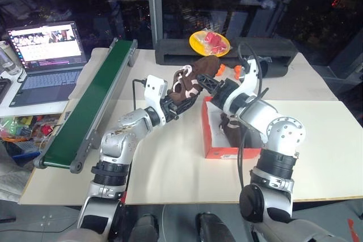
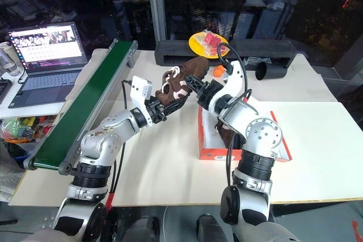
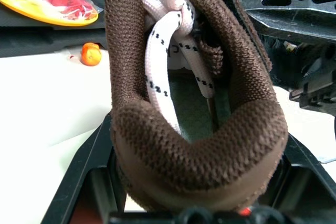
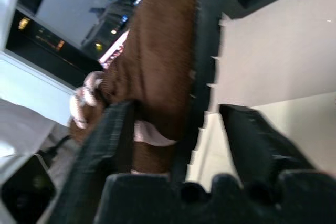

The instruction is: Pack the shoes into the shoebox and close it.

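Note:
One brown shoe [image 1: 193, 80] with pale laces hangs in the air over the table, left of the shoebox [image 1: 218, 150]. My left gripper [image 1: 174, 106] is shut on its heel end, and the left wrist view has the brown fabric wedged between the fingers [image 3: 89, 177]. My right gripper [image 1: 209, 83] is closing on the other end, its jaws on either side of the sole [image 4: 202, 77]. The shoebox is red-orange and open, with a second brown shoe [image 1: 229, 126] lying inside. My right arm hides part of the box.
A green conveyor belt [image 1: 91, 106] runs along the table's left side, with a laptop [image 1: 45, 55] beyond it. At the back stand a yellow plate [image 1: 198, 41] with red items, a long black block [image 1: 272, 49] and a black cylinder [image 2: 261, 71].

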`<state>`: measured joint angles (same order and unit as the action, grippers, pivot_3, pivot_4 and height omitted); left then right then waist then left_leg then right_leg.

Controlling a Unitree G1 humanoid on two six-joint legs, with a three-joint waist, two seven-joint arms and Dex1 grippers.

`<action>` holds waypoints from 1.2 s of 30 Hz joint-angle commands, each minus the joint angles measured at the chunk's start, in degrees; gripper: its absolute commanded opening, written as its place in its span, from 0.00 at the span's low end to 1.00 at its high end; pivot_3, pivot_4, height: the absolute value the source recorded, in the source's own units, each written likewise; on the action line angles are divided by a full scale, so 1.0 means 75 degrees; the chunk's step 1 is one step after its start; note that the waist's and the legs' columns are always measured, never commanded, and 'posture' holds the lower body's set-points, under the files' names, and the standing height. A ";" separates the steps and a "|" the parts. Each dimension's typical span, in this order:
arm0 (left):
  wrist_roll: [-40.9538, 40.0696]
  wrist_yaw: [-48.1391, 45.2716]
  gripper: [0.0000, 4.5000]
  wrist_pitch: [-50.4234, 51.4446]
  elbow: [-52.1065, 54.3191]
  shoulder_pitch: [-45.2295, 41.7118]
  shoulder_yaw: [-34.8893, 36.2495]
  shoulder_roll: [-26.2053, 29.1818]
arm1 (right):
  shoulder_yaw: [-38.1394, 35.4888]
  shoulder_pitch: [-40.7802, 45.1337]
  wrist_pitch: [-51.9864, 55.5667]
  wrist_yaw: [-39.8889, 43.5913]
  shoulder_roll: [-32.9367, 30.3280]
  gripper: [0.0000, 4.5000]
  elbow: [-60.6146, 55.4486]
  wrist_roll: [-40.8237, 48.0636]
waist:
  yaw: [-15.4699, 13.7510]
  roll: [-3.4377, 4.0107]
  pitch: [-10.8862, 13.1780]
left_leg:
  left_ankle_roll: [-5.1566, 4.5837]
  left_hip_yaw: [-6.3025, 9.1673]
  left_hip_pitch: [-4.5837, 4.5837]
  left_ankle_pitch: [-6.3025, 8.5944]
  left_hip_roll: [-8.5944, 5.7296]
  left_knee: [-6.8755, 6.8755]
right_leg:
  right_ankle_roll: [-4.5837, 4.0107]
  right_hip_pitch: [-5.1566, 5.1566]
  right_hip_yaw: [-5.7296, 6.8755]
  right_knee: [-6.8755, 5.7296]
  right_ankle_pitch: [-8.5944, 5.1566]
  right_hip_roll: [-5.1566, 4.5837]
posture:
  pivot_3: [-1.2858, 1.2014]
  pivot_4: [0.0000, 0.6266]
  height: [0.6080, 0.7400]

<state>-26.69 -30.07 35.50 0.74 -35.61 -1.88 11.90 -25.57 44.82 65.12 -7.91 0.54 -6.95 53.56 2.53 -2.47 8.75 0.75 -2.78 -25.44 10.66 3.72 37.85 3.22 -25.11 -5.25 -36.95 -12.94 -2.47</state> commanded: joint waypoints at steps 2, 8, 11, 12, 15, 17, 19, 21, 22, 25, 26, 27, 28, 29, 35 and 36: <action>-0.0100 -0.0385 0.56 -0.0190 0.0633 -0.0133 -0.0271 -0.0085 | -0.0063 0.0285 -0.0456 -0.0039 0.0114 0.15 -0.0386 0.0574 | 0.0000 0.0001 0.0001 | 0.0000 0.0000 -0.0001 0.0000 0.0000 0.0000 | 0.0000 0.0000 0.0000 0.0003 0.0000 0.0000 | 0.52 0.24 0.84; 0.0163 -0.0505 0.56 -0.0344 0.0628 -0.0081 -0.0586 -0.0048 | 0.0107 0.0223 -0.0634 -0.0075 0.0388 0.11 -0.0640 0.1060 | 0.0001 0.0002 0.0001 | 0.0000 0.0000 -0.0003 0.0000 0.0001 -0.0002 | 0.0000 -0.0001 0.0001 0.0007 0.0000 0.0000 | 0.52 0.24 0.84; -0.0021 -0.0880 0.78 -0.0382 0.0797 0.0048 -0.0591 -0.0007 | 0.0171 0.0177 -0.0981 -0.0254 0.0429 0.10 -0.0736 0.0736 | 0.0002 0.0002 0.0001 | 0.0000 0.0001 -0.0003 0.0000 0.0001 -0.0002 | 0.0000 -0.0001 0.0001 0.0006 0.0000 0.0000 | 0.52 0.24 0.84; 0.0161 -0.0891 0.82 -0.0484 0.0841 0.0086 -0.0686 0.0082 | 0.0133 0.0197 -0.1209 -0.0389 0.0412 0.10 -0.0724 0.0527 | 0.0002 0.0004 0.0002 | 0.0000 0.0001 -0.0003 0.0000 0.0001 -0.0002 | 0.0000 -0.0001 0.0001 0.0006 0.0000 0.0001 | 0.52 0.24 0.84; 0.0741 -0.1260 1.00 -0.0747 0.0872 0.0205 -0.1019 0.0701 | 0.0165 0.0346 -0.1406 -0.0570 -0.0389 0.10 -0.0694 -0.0180 | -0.0001 0.0007 0.0004 | 0.0000 0.0001 -0.0006 0.0000 0.0000 -0.0003 | 0.0000 -0.0002 0.0002 0.0012 0.0000 0.0000 | 0.52 0.24 0.84; 0.0782 -0.1702 1.00 -0.0884 0.0843 0.0282 -0.0995 0.1171 | 0.0178 0.0529 -0.1117 -0.0482 -0.1123 0.10 -0.0731 -0.0236 | -0.0013 0.0016 0.0010 | 0.0000 0.0000 -0.0008 0.0000 -0.0001 -0.0004 | 0.0000 -0.0002 0.0002 0.0015 0.0000 -0.0002 | 0.52 0.24 0.84; 0.0733 -0.2000 1.00 -0.0892 0.0810 0.0303 -0.0950 0.1485 | 0.0163 0.0692 -0.0741 -0.0425 -0.1621 0.10 -0.0676 -0.0030 | -0.0022 0.0030 0.0020 | 0.0000 -0.0004 -0.0012 0.0000 -0.0002 -0.0004 | -0.0001 -0.0005 0.0001 0.0019 -0.0001 -0.0005 | 0.52 0.24 0.84; 0.0688 -0.2450 1.00 -0.0906 0.0859 0.0352 -0.0949 0.1861 | 0.0196 0.0905 -0.0133 -0.0378 -0.2216 0.10 -0.0488 0.0120 | -0.0007 0.0031 0.0021 | -0.0001 -0.0004 -0.0016 0.0001 0.0002 -0.0007 | -0.0002 -0.0012 0.0001 0.0022 -0.0001 -0.0002 | 0.52 0.24 0.84; 0.0667 -0.2711 1.00 -0.0922 0.0907 0.0384 -0.0969 0.2050 | 0.0182 0.1018 0.0320 -0.0389 -0.2483 0.10 -0.0353 0.0257 | 0.0022 0.0033 0.0021 | -0.0001 -0.0004 -0.0013 0.0001 0.0002 -0.0015 | -0.0002 -0.0013 0.0000 0.0024 -0.0002 -0.0001 | 0.52 0.24 0.84; 0.0666 -0.3342 1.00 -0.0993 0.1013 0.0459 -0.1052 0.2475 | 0.0762 0.1124 0.1791 0.0065 -0.3513 0.10 -0.0163 0.0265 | 0.0054 0.0035 0.0023 | -0.0002 -0.0007 -0.0006 0.0001 0.0008 -0.0025 | -0.0010 -0.0015 -0.0003 0.0020 -0.0006 0.0004 | 0.52 0.24 0.84; 0.0679 -0.3443 1.00 -0.1024 0.1019 0.0464 -0.1067 0.2528 | 0.0903 0.1113 0.2132 0.0204 -0.3715 0.10 -0.0120 0.0284 | 0.0046 0.0036 0.0023 | -0.0002 -0.0007 -0.0005 0.0001 0.0008 -0.0027 | -0.0013 -0.0015 -0.0003 0.0021 -0.0008 0.0004 | 0.52 0.24 0.84; 0.0731 -0.3569 1.00 -0.1091 0.1026 0.0474 -0.1121 0.2597 | 0.1062 0.0976 0.2416 0.0299 -0.3862 0.10 -0.0044 0.0206 | 0.0041 0.0036 0.0023 | -0.0003 -0.0008 -0.0003 0.0002 0.0007 -0.0027 | -0.0015 -0.0013 -0.0003 0.0021 -0.0009 0.0003 | 0.52 0.24 0.84; 0.0773 -0.3644 1.00 -0.1130 0.1023 0.0473 -0.1163 0.2631 | 0.1171 0.0826 0.2583 0.0349 -0.3942 0.10 0.0036 0.0084 | 0.0035 0.0035 0.0023 | -0.0003 -0.0010 -0.0004 0.0001 0.0007 -0.0027 | -0.0015 -0.0014 -0.0005 0.0022 -0.0009 0.0002 | 0.52 0.24 0.84; 0.0815 -0.3698 1.00 -0.1180 0.1011 0.0476 -0.1199 0.2644 | 0.1308 0.0674 0.2665 0.0404 -0.4035 0.10 0.0088 -0.0092 | 0.0016 0.0035 0.0023 | -0.0003 -0.0010 -0.0004 0.0001 0.0007 -0.0026 | -0.0015 -0.0013 -0.0005 0.0022 -0.0009 0.0002 | 0.52 0.24 0.84; 0.0968 -0.3689 1.00 -0.1340 0.0898 0.0469 -0.1212 0.2584 | 0.2310 -0.0104 0.2461 0.1007 -0.4115 0.10 0.0075 -0.0917 | -0.0019 0.0036 0.0024 | -0.0003 -0.0008 -0.0014 0.0002 0.0003 -0.0021 | -0.0012 -0.0015 -0.0005 0.0026 -0.0009 0.0001 | 0.52 0.24 0.84; 0.0991 -0.3661 1.00 -0.1353 0.0890 0.0464 -0.1212 0.2563 | 0.2581 -0.0200 0.2319 0.1131 -0.4154 0.10 0.0107 -0.1146 | -0.0016 0.0036 0.0024 | -0.0003 -0.0008 -0.0014 0.0002 0.0003 -0.0020 | -0.0011 -0.0014 -0.0005 0.0025 -0.0009 0.0001 | 0.52 0.24 0.84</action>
<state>-19.60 -57.71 26.47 6.27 -31.52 -11.21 31.42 -8.77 43.88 84.70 -1.49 -29.60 -4.94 47.19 2.40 -2.20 8.92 0.72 -2.83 -25.53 10.67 3.74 37.70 3.14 -25.22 -5.29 -36.77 -13.01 -2.46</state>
